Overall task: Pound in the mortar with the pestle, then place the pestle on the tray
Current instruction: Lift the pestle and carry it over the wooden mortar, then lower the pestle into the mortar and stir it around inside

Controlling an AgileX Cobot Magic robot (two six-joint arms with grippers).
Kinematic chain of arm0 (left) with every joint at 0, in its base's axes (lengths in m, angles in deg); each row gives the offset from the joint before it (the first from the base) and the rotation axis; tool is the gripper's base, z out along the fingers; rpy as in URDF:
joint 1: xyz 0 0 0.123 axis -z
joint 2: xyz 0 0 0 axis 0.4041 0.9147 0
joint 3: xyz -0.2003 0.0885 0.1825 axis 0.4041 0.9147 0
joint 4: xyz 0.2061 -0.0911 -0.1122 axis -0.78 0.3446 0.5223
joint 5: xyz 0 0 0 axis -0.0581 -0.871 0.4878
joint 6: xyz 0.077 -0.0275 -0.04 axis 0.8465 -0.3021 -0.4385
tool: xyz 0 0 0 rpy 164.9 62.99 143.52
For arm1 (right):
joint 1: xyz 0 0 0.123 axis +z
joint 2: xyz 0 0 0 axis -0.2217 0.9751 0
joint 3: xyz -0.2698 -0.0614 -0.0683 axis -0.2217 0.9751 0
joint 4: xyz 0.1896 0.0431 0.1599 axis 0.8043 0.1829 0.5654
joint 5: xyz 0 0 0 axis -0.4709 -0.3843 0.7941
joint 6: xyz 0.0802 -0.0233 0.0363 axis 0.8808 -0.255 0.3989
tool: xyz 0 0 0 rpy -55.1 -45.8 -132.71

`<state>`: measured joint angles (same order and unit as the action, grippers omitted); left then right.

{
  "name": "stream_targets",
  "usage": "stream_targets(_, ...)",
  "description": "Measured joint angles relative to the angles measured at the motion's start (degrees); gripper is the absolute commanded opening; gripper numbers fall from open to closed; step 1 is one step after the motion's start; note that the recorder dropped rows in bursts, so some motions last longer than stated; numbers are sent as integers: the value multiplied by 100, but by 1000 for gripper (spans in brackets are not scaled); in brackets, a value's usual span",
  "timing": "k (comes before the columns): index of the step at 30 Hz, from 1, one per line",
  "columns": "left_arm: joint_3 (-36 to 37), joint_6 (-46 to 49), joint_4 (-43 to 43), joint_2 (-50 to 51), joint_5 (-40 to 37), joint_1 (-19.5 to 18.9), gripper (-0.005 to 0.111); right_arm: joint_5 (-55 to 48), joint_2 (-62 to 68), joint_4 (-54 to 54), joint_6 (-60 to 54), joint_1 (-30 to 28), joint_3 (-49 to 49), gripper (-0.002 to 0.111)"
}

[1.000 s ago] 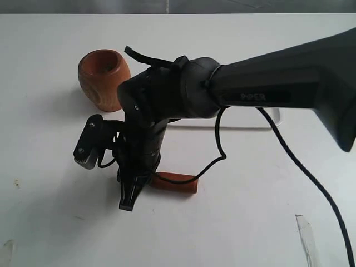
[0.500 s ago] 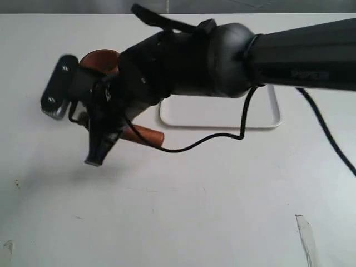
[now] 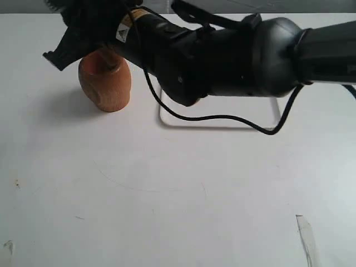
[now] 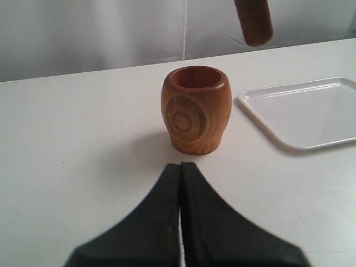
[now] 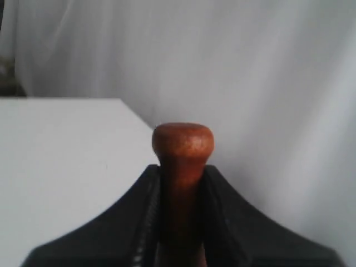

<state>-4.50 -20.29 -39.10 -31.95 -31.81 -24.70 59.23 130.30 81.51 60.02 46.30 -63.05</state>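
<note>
1. Nearest, in the left wrist view: left gripper (image 4: 181, 165), fingers pressed together with nothing between them, well above the table (image 3: 167, 194) and apart from the mortar; it gives no support.

2. Mortar (image 4: 196, 108): upright on the table, at 10 o'clock of the exterior view, opening uppermost, cavity apparently empty.

3. Tray (image 4: 311, 111): bare, at 3 o'clock of the mortar, just beside it but not touching.

4. Right gripper (image 5: 182, 172): reached across the table to the mortar's side, fingers clamped on the pestle (image 4: 253, 22) at its narrow neck, round knob standing proud of the tips; thick end hangs downward in the air, clear of the mortar's rim.

5. Judgement: the step in hand is carrying the pestle over the mortar; pounding appears not yet begun. The left wrist view suggests the thick end is not yet centred on the opening; exact offset cannot be told.

6. Recommended: centre the thick end over the opening before lowering; keep the pestle upright; descend straight so it clears the thick rim; use short, moderate strokes, since the mortar stands unheld and could slide or tip.
</note>
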Motion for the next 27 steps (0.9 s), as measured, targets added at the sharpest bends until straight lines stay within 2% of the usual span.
stream_targets(4,0,0,0,0,0,0,0,1459,52,-1671,2272,-532,287,0)
stream_targets(7,0,0,0,0,0,0,0,2414,184,-2818,3524,-1066,301,0)
stream_targets(12,0,0,0,0,0,0,0,3378,715,-3536,4419,-1623,242,0)
stream_targets(17,0,0,0,0,0,0,0,3570,1623,-4400,5274,-1743,-705,0)
stream_targets(22,0,0,0,0,0,0,0,3326,2287,-5114,5957,-1743,-1828,0)
stream_targets(27,0,0,0,0,0,0,0,2911,2726,-5329,6164,-1743,-2284,0)
